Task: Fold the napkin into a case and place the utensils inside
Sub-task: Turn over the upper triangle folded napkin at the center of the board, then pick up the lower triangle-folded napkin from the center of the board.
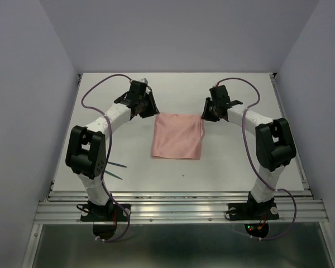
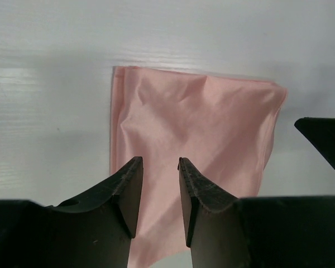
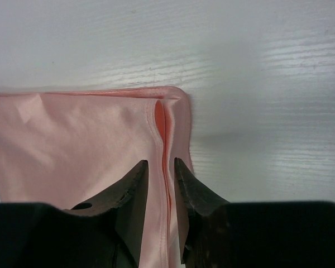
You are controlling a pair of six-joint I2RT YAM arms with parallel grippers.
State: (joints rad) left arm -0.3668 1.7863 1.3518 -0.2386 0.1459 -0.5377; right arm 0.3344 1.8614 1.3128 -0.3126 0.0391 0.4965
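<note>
We judge the napkin (image 1: 177,135) only partly folded. Our left gripper (image 2: 156,192) and right gripper (image 3: 161,192) hover unclenched over its far corners, and the utensils (image 1: 116,170) wait near-left.

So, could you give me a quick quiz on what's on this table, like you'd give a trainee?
1. The napkin is: A blue, B pink, C white?
2. Which arm has the utensils lying beside it?
3. True or false: the utensils are already tucked inside the napkin.
Key: 1 B. 2 The left arm. 3 False.
</note>
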